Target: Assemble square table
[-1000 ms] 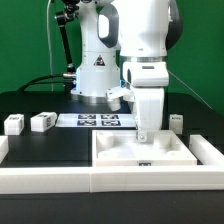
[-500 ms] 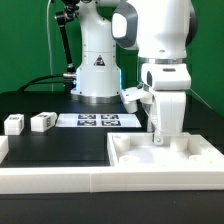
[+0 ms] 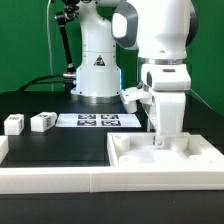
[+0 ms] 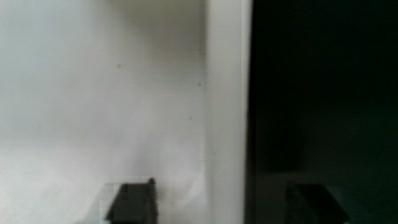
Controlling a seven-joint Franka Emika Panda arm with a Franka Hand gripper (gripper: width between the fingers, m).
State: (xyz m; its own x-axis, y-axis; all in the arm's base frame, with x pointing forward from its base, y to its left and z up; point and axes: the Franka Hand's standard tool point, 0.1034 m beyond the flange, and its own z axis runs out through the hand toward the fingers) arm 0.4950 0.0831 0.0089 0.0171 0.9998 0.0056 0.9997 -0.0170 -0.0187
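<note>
The white square tabletop (image 3: 135, 152) lies flat at the exterior view's right, close to the front border wall. My gripper (image 3: 162, 138) stands straight down on it. In the wrist view the tabletop (image 4: 89, 90) fills one side and the dark table the other, and my gripper (image 4: 222, 200) straddles the slab's edge, one finger over the white and one over the black, opening around the rim. Two short white tagged legs (image 3: 13, 124) (image 3: 42, 121) stand apart at the exterior view's left. The other legs are not in view.
The long white border wall (image 3: 60, 178) runs along the front and turns up at the right (image 3: 212, 150). The marker board (image 3: 97, 120) lies flat in front of the robot's base (image 3: 95, 75).
Between one second and half a second ago my gripper and the tabletop moved together to the exterior view's right. Since then nothing has visibly moved.
</note>
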